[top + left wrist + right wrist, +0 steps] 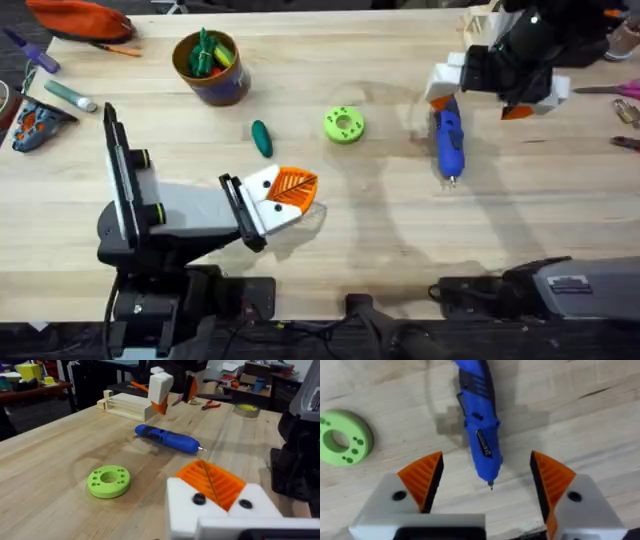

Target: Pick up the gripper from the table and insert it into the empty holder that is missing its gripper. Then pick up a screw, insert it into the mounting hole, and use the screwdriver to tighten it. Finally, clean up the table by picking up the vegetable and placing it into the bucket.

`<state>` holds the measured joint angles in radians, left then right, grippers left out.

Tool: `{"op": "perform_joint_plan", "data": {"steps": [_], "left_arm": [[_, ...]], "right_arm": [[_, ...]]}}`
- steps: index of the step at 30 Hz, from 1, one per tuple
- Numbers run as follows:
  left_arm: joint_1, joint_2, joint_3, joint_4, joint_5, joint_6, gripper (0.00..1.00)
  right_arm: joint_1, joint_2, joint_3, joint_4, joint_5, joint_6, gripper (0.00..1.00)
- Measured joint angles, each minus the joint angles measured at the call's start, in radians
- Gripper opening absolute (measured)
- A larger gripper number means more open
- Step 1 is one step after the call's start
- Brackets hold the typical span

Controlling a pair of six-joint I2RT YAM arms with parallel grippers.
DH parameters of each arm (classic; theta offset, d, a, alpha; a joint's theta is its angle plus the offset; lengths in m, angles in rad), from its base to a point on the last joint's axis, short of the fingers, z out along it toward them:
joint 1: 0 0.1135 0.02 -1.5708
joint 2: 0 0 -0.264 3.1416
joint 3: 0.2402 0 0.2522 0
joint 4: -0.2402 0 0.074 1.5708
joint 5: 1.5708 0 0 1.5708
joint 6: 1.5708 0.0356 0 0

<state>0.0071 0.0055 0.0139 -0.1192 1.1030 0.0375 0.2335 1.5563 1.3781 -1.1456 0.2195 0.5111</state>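
The blue screwdriver (447, 140) lies on the table at the right, tip toward the front edge. My right gripper (477, 106) hangs open over its rear end. From the right wrist, the screwdriver (480, 425) lies between the spread orange pads of that gripper (487, 480), untouched. My left gripper (295, 190) rests shut and empty near the table's middle, its pads (212, 480) pressed together. The dark green vegetable (261, 138) lies just beyond it. The brown bucket (225, 92) stands at the back left with green and red items inside. The loose gripper, holder and screw are out of view.
A lime-green disc (343, 125) lies between the vegetable and the screwdriver. A pale wooden box (480, 20) stands at the back right. Hand tools (620, 90) lie at the right edge. An orange pouch (80, 18) and pens sit at the far left.
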Motion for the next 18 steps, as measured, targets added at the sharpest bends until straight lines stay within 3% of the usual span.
{"op": "perform_joint_plan", "data": {"steps": [18], "left_arm": [[0.0, 0.0, 0.0, 0.0, 0.0, 0.0, 0.015]], "right_arm": [[-0.074, 0.207, 0.0, 0.178, -0.071, -0.177, 0.991]]}}
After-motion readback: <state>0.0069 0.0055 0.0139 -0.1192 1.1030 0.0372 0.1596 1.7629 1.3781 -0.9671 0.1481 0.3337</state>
